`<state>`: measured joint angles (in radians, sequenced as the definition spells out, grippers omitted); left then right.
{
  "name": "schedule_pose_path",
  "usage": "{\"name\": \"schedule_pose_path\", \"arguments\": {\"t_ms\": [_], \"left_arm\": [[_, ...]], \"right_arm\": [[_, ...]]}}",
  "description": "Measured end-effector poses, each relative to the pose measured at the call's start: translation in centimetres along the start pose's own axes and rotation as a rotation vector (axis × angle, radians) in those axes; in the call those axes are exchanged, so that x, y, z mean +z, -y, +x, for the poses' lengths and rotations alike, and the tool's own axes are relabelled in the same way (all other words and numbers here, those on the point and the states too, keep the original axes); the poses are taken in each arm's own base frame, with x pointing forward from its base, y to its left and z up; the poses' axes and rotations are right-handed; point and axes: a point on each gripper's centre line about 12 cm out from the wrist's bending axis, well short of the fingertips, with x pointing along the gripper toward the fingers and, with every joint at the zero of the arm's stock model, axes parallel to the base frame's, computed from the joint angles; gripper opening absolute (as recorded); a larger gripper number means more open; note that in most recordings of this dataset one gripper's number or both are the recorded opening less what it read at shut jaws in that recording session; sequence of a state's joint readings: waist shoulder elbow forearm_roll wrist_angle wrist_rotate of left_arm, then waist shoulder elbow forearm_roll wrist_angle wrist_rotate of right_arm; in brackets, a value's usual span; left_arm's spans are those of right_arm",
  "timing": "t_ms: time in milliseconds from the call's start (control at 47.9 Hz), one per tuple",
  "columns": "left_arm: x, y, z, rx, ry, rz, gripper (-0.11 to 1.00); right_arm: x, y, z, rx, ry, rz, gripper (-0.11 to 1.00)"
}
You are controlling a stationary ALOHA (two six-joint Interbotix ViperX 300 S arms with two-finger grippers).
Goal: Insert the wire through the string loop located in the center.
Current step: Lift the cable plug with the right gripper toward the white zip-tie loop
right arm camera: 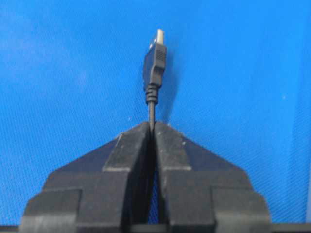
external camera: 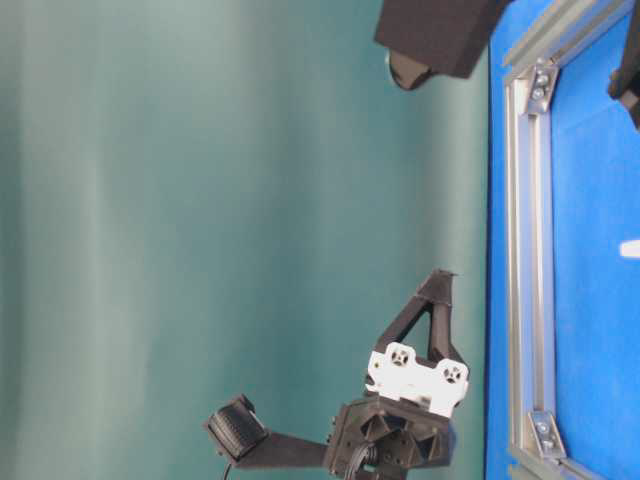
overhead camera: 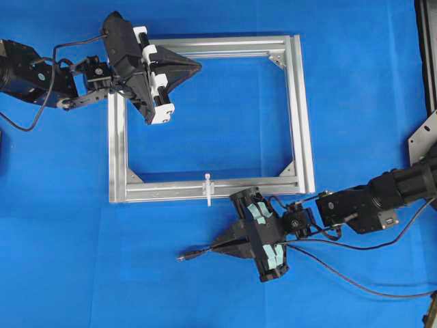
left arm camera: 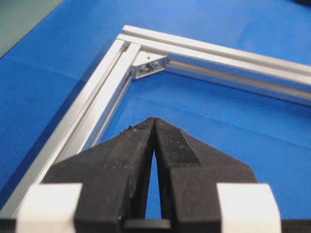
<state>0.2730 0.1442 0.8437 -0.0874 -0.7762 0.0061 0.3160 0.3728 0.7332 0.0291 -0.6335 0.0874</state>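
Overhead view straight down on the frame (overhead camera: 300,109); side view seemingly rotated; wrist views close over each tool's tips.

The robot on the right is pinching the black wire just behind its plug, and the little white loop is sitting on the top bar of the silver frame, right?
Almost. The right gripper does pinch the wire just behind its plug. But the string loop sits on the bottom bar of the silver frame, not the top one, as the overhead view shows.
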Motion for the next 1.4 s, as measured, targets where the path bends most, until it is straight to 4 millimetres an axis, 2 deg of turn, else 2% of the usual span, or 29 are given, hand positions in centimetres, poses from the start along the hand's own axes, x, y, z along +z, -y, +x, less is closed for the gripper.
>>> {"name": "schedule_pose_path", "arguments": {"t_ms": [334,501,752,877,1399], "left_arm": [[-0.1,0.0,0.0,0.0,-0.002,0.0,0.0],[0.0,0.0,0.0,0.0,0.0,0.0,0.0],[0.0,0.0,0.0,0.0,0.0,0.0,0.0],[-0.1,0.1,0.0,-0.001,-0.002,0.0,0.0],[-0.1,0.0,0.0,0.0,-0.002,0.002,0.0]], "right_arm": [[0.7,-0.1,-0.4,-0.001,-0.015,0.002,-0.03],[2.4,-0.3,-1.3,0.0,-0.029,0.003,-0.03],[5.9,-0.6,-3.3,0.0,-0.059,0.004,-0.03],[6.7,-0.7,-3.9,0.001,-0.056,0.004,-0.03],[6.7,-0.7,-3.9,0.002,-0.059,0.001,-0.03]]}}
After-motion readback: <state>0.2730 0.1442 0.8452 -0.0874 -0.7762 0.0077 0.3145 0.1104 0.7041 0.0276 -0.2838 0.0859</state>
